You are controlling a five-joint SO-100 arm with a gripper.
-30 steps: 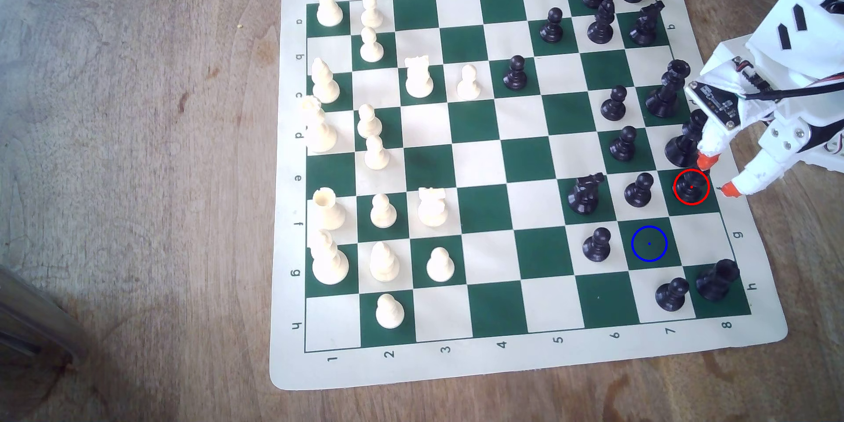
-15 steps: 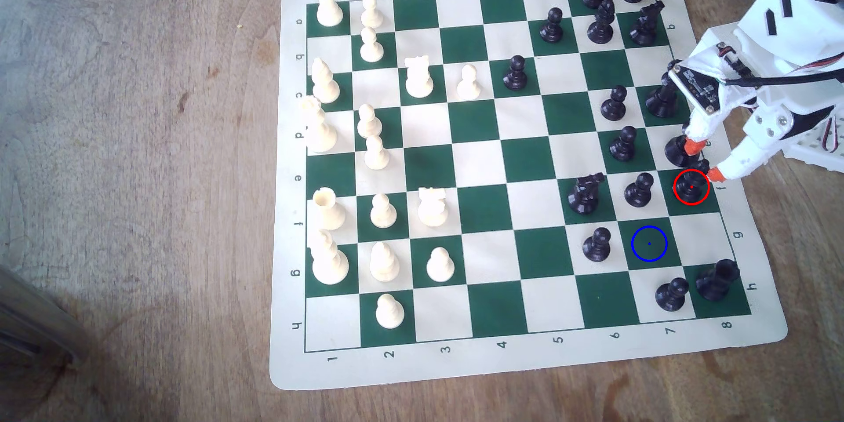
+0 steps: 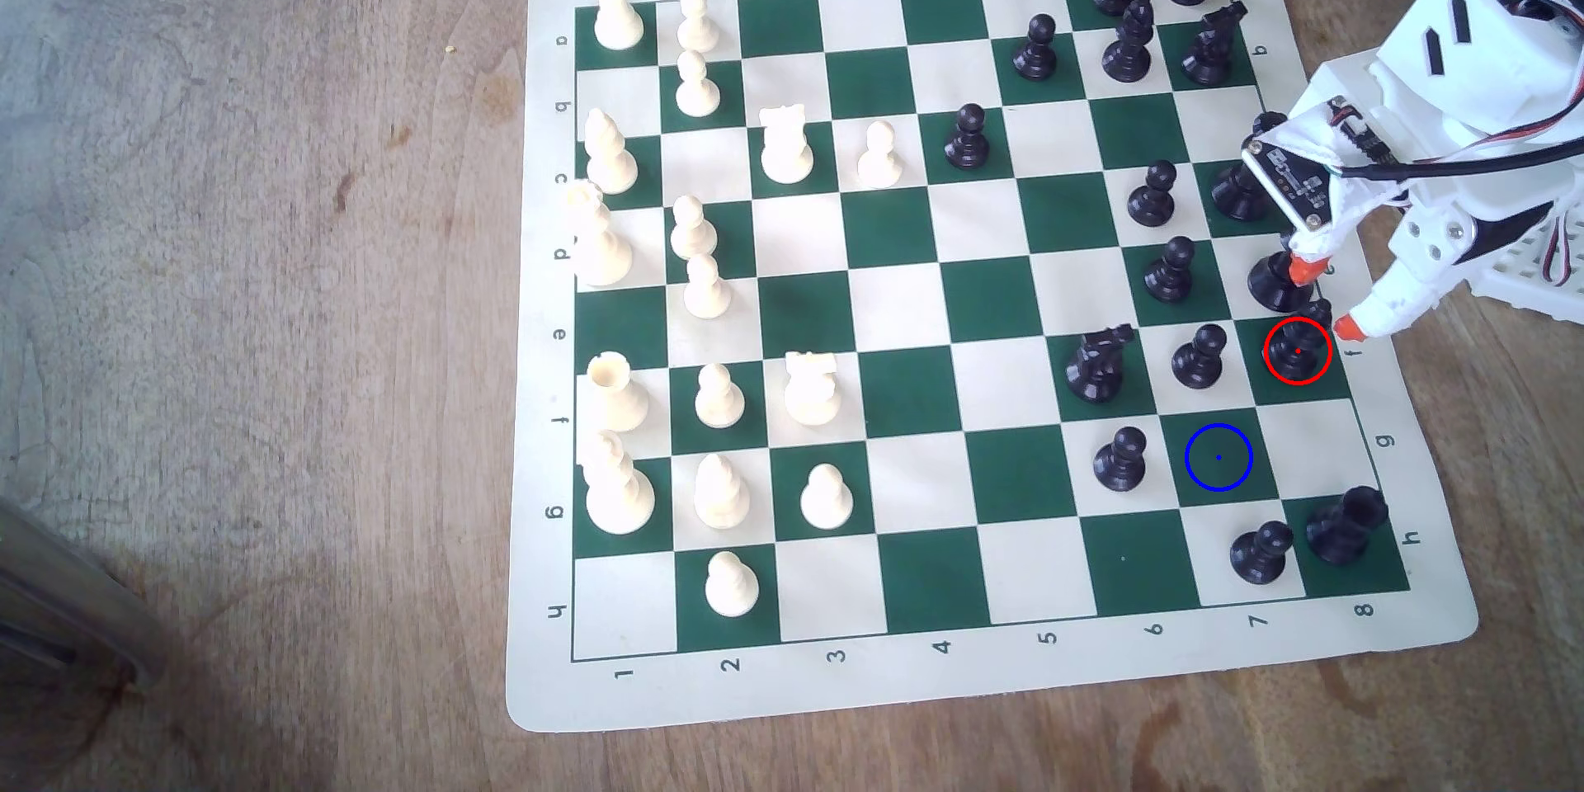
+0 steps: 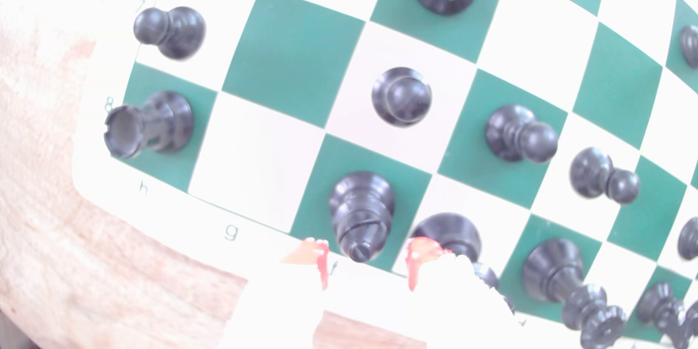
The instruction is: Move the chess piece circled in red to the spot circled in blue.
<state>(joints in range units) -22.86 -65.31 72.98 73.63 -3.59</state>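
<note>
1. since the earlier frames the white arm (image 3: 1457, 72) is drawing in toward the far right of the exterior view, and the gripper (image 3: 1327, 297) is sitting lower over the board's right edge, its two orange tips now spread wider around the head of the bishop rather than hanging beside it.
2. the chessboard mat (image 3: 1414, 655) is lying on the wooden table (image 3: 257, 329), white pieces standing along the exterior view's left, black ones along its right.
3. the gripper is standing apart, jaws spread; one orange fingertip (image 3: 1307, 269) is overlapping the base of a taller black piece (image 3: 1277, 282), the other is lying just right of the bishop's head.
4. the black bishop (image 3: 1296, 348) is standing upright inside the red ring on a dark green square at the board's right edge; in the wrist view the black bishop (image 4: 360, 213) is showing its head between the two tips, not visibly touched.
5. the blue-ringed square (image 3: 1218, 457) is lying bare, diagonally near-left of the bishop, a black pawn (image 3: 1121, 458) standing just left of it.
</note>
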